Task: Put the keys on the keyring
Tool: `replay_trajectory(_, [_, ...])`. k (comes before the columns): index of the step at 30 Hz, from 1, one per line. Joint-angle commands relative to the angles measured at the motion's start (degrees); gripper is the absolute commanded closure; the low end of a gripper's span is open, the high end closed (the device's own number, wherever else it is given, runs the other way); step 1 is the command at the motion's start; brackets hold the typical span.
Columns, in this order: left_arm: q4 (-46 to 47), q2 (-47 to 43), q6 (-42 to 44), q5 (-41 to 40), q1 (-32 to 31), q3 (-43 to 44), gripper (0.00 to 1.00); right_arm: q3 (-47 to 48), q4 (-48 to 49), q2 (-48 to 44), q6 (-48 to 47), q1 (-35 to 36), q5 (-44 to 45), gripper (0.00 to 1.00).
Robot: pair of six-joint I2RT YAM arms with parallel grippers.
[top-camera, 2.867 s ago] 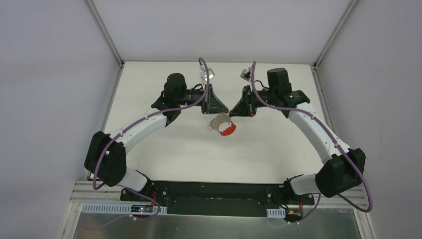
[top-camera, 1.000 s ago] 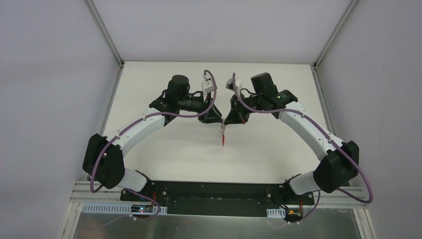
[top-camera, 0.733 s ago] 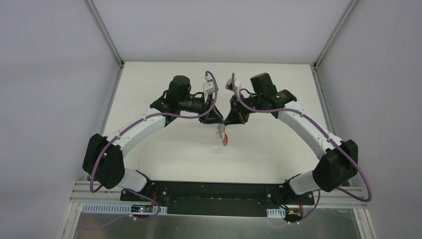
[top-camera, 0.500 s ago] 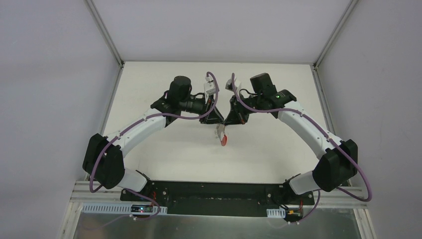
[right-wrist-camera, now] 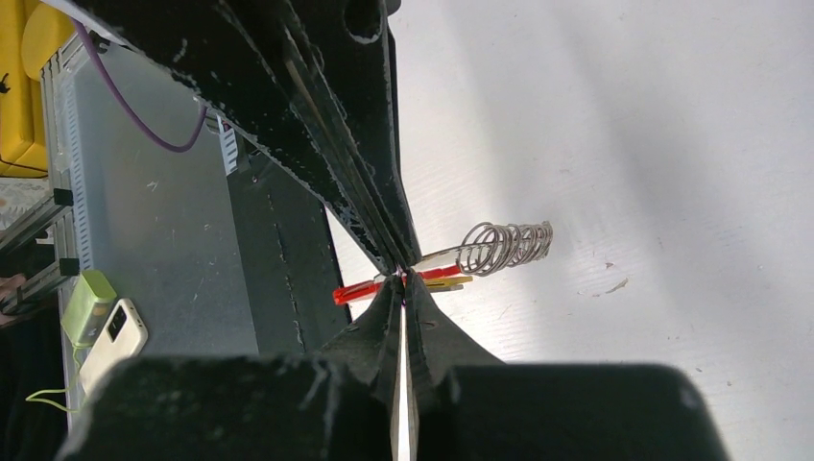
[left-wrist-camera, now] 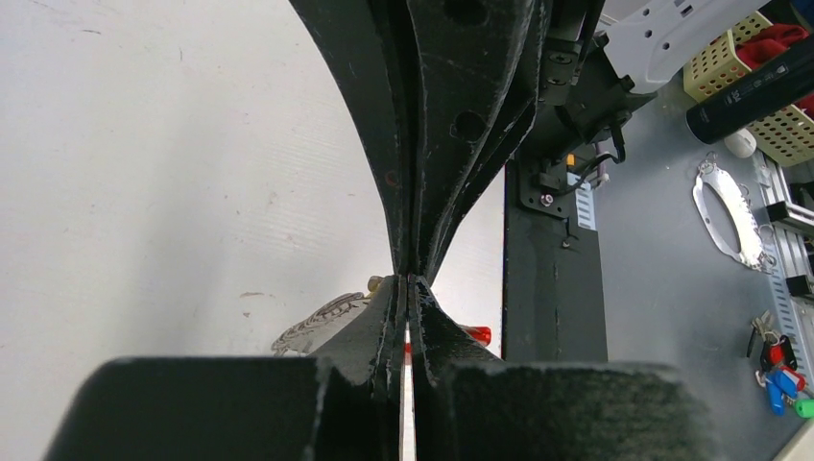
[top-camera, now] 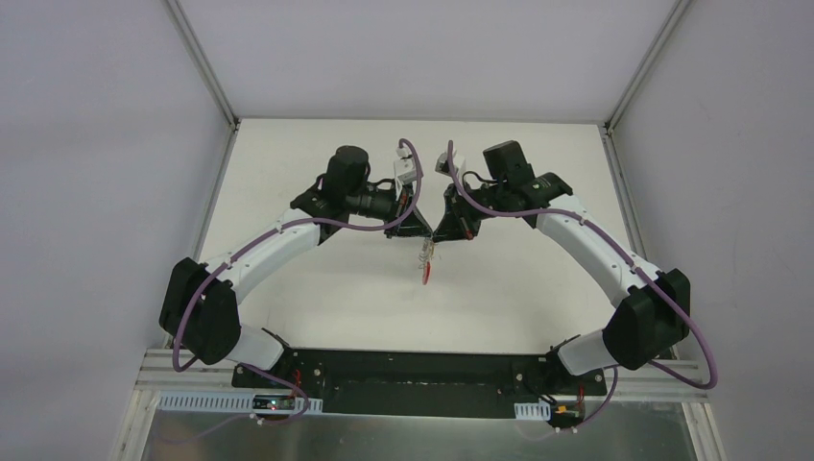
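Note:
The keyring hangs above the table's middle, edge-on to the top camera, with the red band lowest. My left gripper (top-camera: pixel 421 241) and right gripper (top-camera: pixel 432 241) meet tip to tip at the top of the keyring, and both are shut on it. In the left wrist view, the keyring's grey part sticks out left of my left gripper (left-wrist-camera: pixel 408 284) and a red end (left-wrist-camera: pixel 477 334) sticks out right. The right wrist view has wire loops and the red band (right-wrist-camera: pixel 360 291) either side of my right gripper (right-wrist-camera: pixel 403 279). The keyring is in view.
The white table (top-camera: pixel 317 288) is walled by grey panels on three sides. The black base rail (top-camera: pixel 413 370) runs along its near edge. Beyond it on a grey bench lie a metal plate (left-wrist-camera: pixel 734 206), a yellow basket (left-wrist-camera: pixel 734 62) and tagged keys (left-wrist-camera: pixel 779 373).
My left gripper has closed onto the keyring that my right gripper was holding. The keyring has swung from slightly turned to edge-on. Both arms have hardly moved in the last second.

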Motion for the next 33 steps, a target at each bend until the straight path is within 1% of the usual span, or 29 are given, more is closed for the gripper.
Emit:
replay_trajectory(1, [0.4,-0.1,0.5,2.4,-0.3,2.7,1.00,2.3,1.0,-0.5,-0.6,-0.3,-1.8,1.00])
replay_trajectory(5, [-0.1,-0.3,-0.8,1.7,-0.3,3.2,1.00,2.2,1.8,-0.8,0.4,-1.2,-2.9,1.00])
replay_trajectory(8, [0.1,-0.9,-2.8,0.2,-0.2,3.2,1.00,1.6,3.2,-1.6,1.5,-2.4,-4.1,0.95])
replay_trajectory(10, [1.5,-1.2,-5.6,-0.4,0.0,2.9,1.00,1.0,4.3,-2.4,2.4,-3.1,-4.8,0.91])
replay_trajectory(13, [8.3,-1.2,-13.4,-0.6,0.6,1.6,1.00,0.3,5.7,-3.4,3.8,-4.5,-6.0,0.86])
replay_trajectory(18, [19.4,-0.1,-28.9,-1.3,1.4,-0.2,1.00,-1.3,9.4,-5.0,7.7,-7.4,-9.5,0.84])
replay_trajectory(22, [26.7,1.5,-36.7,-1.6,1.7,-1.3,1.00,-3.0,12.5,-6.6,10.2,-9.3,-11.4,0.82])
replay_trajectory(28, [29.6,2.8,-39.1,-1.4,1.9,-1.5,1.00,-4.5,14.2,-8.3,11.2,-10.8,-11.8,0.78])
replay_trajectory(33, [30.7,2.9,-39.7,-1.4,2.0,-2.0,1.00,-5.2,14.0,-9.1,10.1,-10.9,-11.5,0.75])
